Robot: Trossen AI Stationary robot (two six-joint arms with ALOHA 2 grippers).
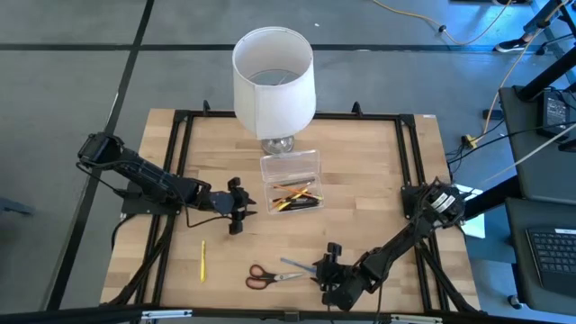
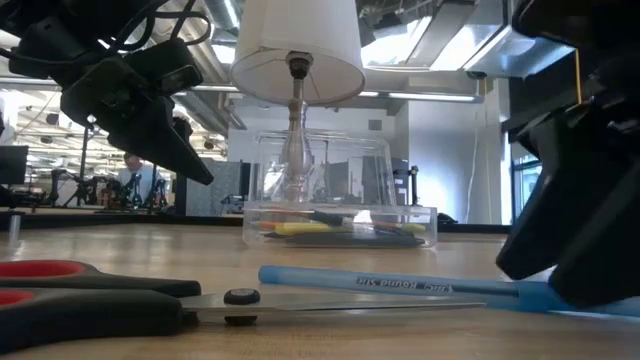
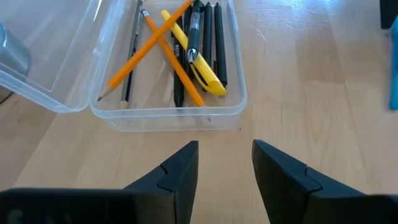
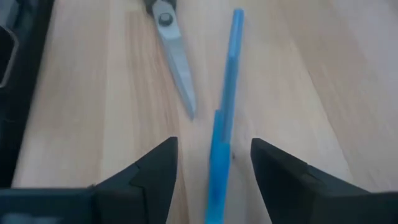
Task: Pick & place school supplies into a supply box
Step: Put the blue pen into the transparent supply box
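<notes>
The clear supply box [image 1: 315, 187] lies open mid-table with its lid [image 1: 290, 165] laid back toward the far edge. Inside it are several pens and pencils [image 3: 186, 56]. My left gripper [image 3: 225, 149] hovers open just left of the box, with nothing between its fingers. Near the front edge a blue pen [image 4: 222, 124] lies flat on the table beside red-handled scissors [image 1: 263, 276]. My right gripper [image 4: 214, 152] is open and low over the pen, one finger on either side of its near end, touching nothing. A yellow pencil [image 1: 203, 259] lies at front left.
A white-shaded lamp [image 1: 274, 81] on a glass base stands right behind the box at the table's far edge. A black frame rail [image 1: 180, 162] runs around the tabletop. Bare wood lies between the box and the scissors.
</notes>
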